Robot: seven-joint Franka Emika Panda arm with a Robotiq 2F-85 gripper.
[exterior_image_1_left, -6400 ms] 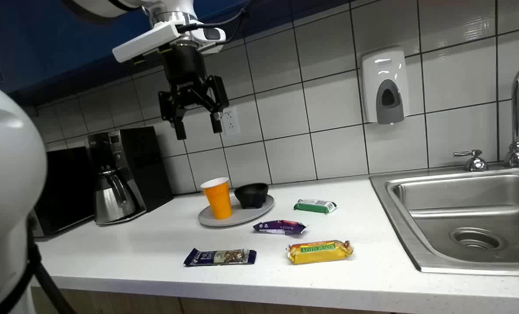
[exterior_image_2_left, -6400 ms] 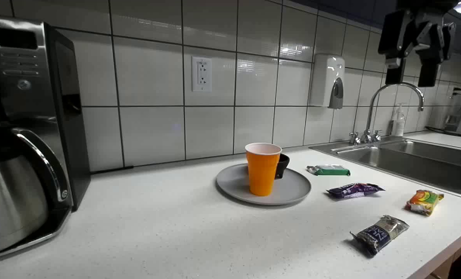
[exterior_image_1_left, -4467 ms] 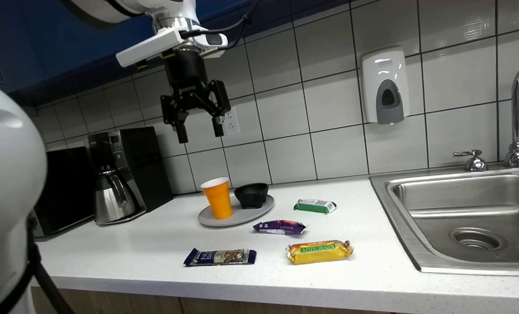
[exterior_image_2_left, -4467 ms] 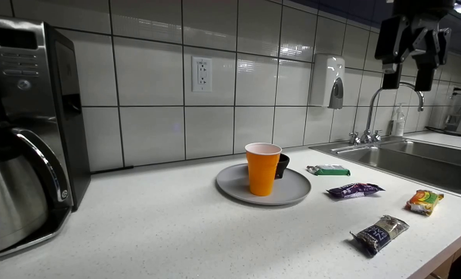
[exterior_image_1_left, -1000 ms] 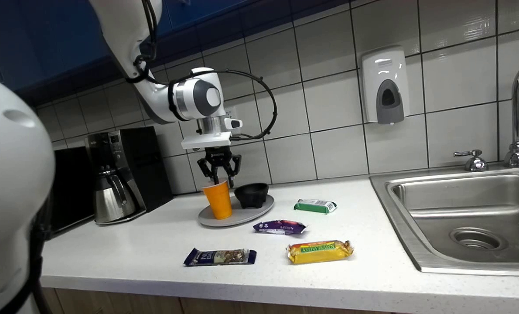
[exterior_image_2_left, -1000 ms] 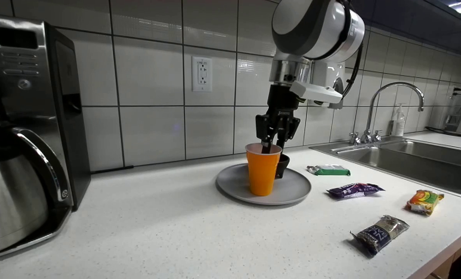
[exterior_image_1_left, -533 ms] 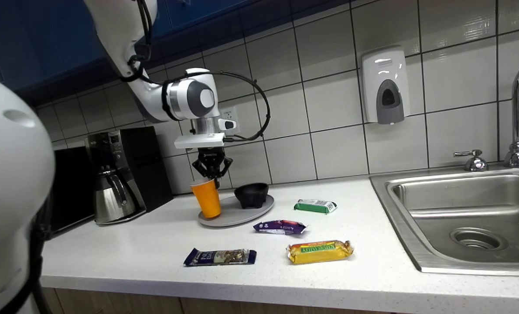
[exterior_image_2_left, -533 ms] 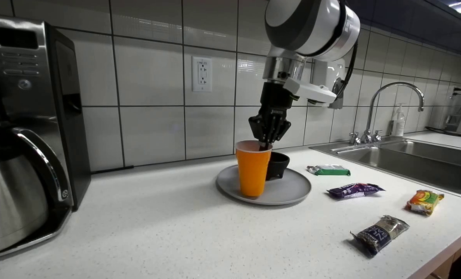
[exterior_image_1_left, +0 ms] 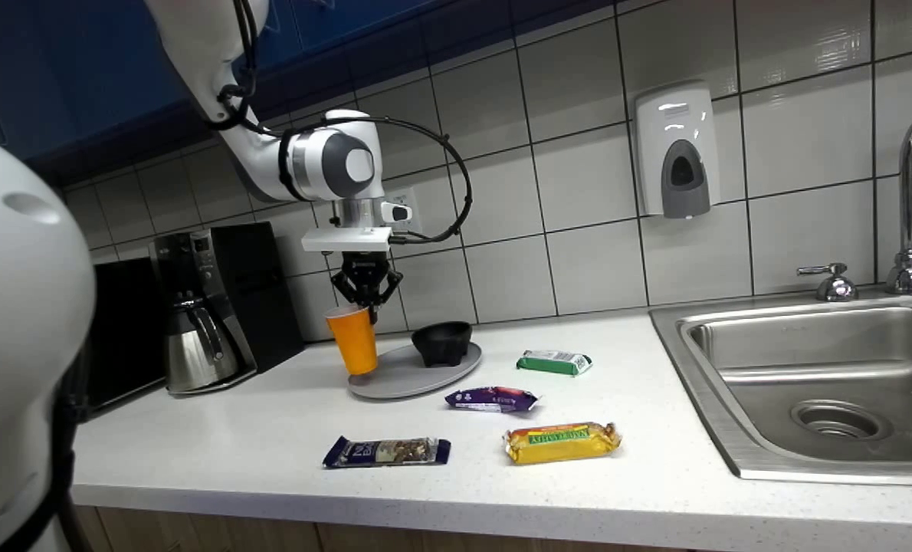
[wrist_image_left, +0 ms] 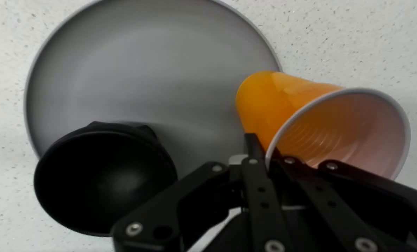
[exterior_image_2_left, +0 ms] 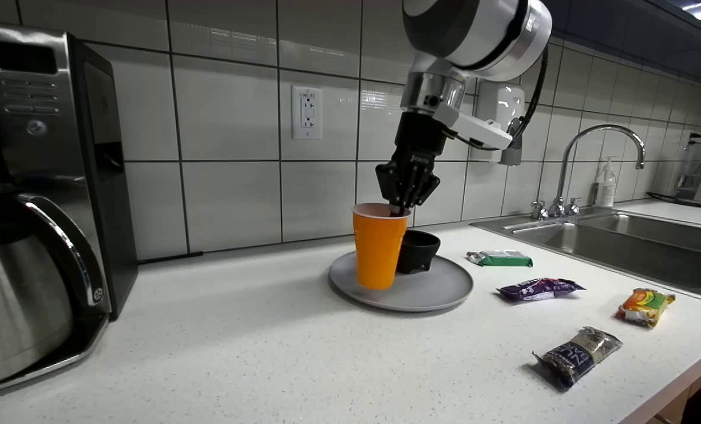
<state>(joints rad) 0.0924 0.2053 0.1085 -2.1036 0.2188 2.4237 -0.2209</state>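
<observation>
Robotiq gripper (wrist_image_left: pixel 266 155) pinches the wall of the orange cup (exterior_image_1_left: pixel 353 341) at its rim, one finger inside and one outside. Compared with a moment ago, the cup sits a little higher in both exterior views, so its base now seems to be off the gray plate (exterior_image_1_left: pixel 418 379) and hanging above the plate's edge, with the grip apparently taking its weight. It is close to upright. The black bowl (exterior_image_1_left: pixel 442 349) stays put on the plate, near the gripper.
</observation>
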